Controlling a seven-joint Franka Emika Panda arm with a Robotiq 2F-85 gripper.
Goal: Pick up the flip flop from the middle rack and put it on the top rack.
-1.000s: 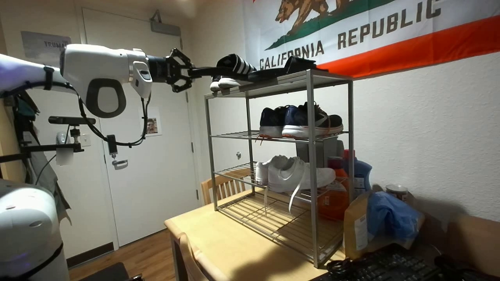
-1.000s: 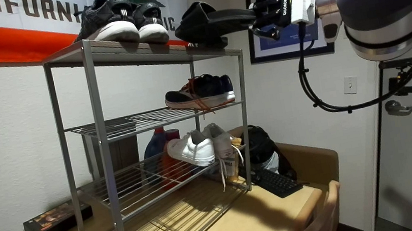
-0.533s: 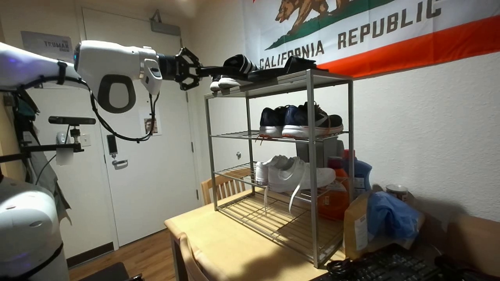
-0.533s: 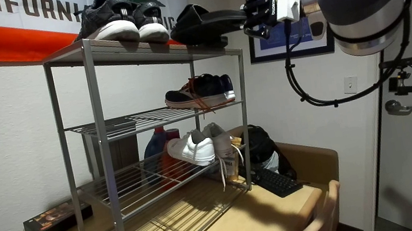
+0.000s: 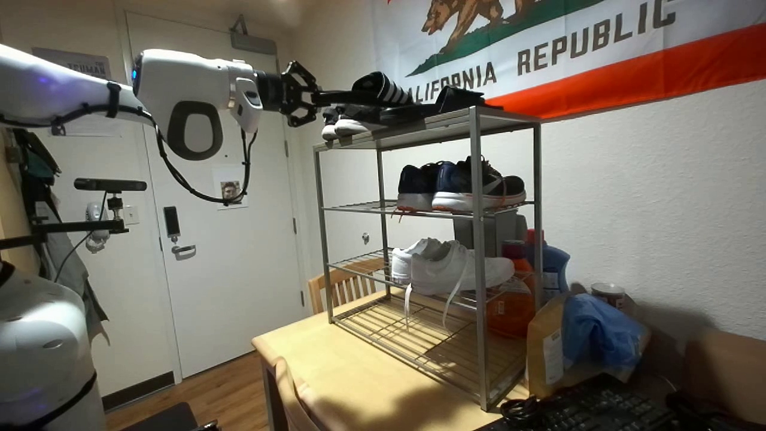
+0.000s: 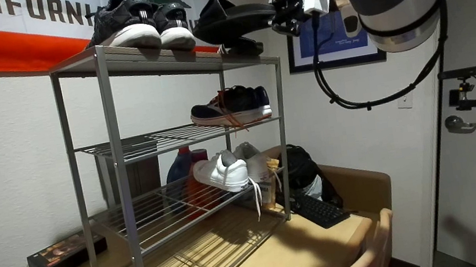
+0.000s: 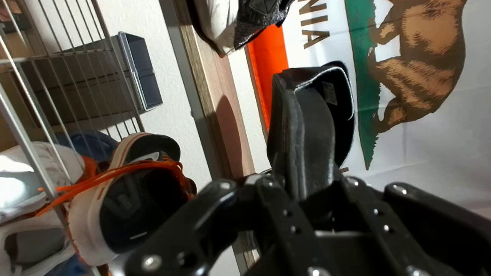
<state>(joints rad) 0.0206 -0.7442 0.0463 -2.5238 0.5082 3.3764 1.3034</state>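
Observation:
A black flip flop (image 5: 389,90) with white stripes on its strap is held out level above the top rack (image 5: 431,135). My gripper (image 6: 277,11) is shut on one end of its sole, and the strap end points away over the shelf. In the wrist view the flip flop (image 7: 314,130) stands on edge between the fingers of the gripper (image 7: 299,184). Beneath it a second black sandal (image 6: 245,47) lies on the top rack. The middle rack (image 6: 166,138) bears dark sneakers (image 6: 231,108) with orange laces.
Black-and-white sneakers (image 6: 135,27) sit on the top rack beside the held flip flop. White shoes (image 5: 437,266) occupy the tier below the middle rack. The wall with a flag (image 5: 574,60) stands right behind the shelf. A wooden chair (image 6: 365,257) is at the table.
Gripper and flip flop have moved further over the top rack and risen a little. The grip on the sole looks the same. The other shoes have not moved.

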